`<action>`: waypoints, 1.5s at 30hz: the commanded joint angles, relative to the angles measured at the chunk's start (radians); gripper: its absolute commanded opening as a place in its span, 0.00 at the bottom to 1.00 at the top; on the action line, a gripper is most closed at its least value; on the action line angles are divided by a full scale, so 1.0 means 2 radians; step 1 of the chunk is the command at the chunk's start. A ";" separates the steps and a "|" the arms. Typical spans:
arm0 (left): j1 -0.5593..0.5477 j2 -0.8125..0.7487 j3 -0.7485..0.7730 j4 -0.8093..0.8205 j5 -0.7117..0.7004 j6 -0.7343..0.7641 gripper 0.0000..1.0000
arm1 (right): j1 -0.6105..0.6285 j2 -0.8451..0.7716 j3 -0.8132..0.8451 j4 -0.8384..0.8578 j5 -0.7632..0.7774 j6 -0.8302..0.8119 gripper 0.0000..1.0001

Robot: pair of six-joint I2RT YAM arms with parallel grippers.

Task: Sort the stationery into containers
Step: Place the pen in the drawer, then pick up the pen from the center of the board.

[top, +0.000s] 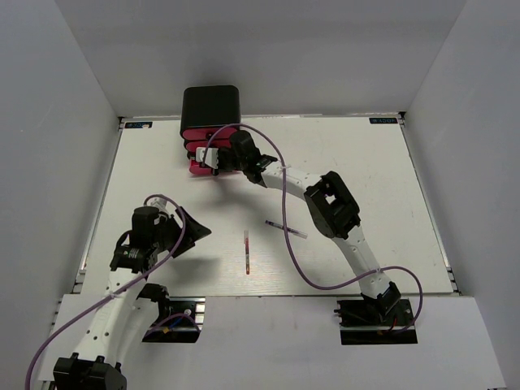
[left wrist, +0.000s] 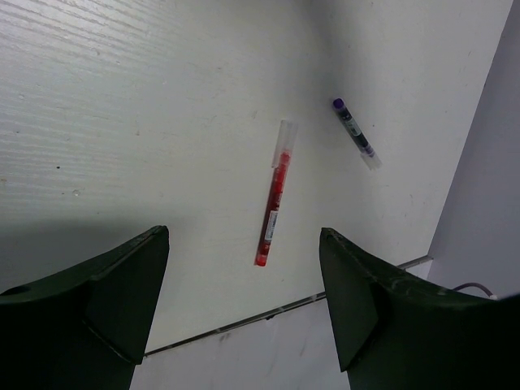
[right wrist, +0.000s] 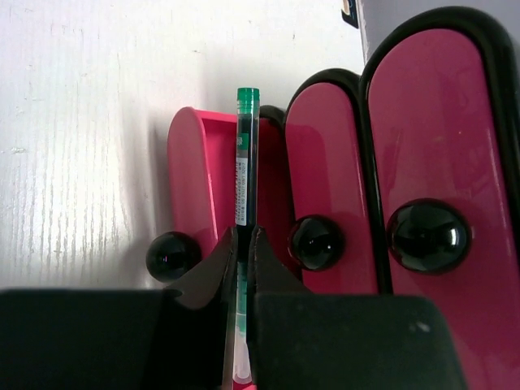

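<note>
The right gripper [right wrist: 244, 237] is pinched nearly closed on the lower barrel of a green-capped pen [right wrist: 246, 154], whose capped end points out over the pulled-out pink drawer [right wrist: 191, 175], beside the two other drawers in the black box [top: 210, 104]. The left gripper [top: 193, 227] hangs wide open and empty above the worktop [top: 366, 179], with the red pen [left wrist: 274, 195] lying flat between its fingers in the wrist view and the dark pen [left wrist: 355, 134] a little apart. These pens look light, stiff and smooth-barrelled, so I judge they could swivel or slide in a narrow pinch; a grip across the middle of the barrel, square to its length, should keep one level
</note>
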 commanded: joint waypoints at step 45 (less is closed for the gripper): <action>-0.251 0.340 0.188 0.016 -0.072 0.001 0.74 | -0.108 -0.401 -0.405 -0.136 0.023 0.243 0.41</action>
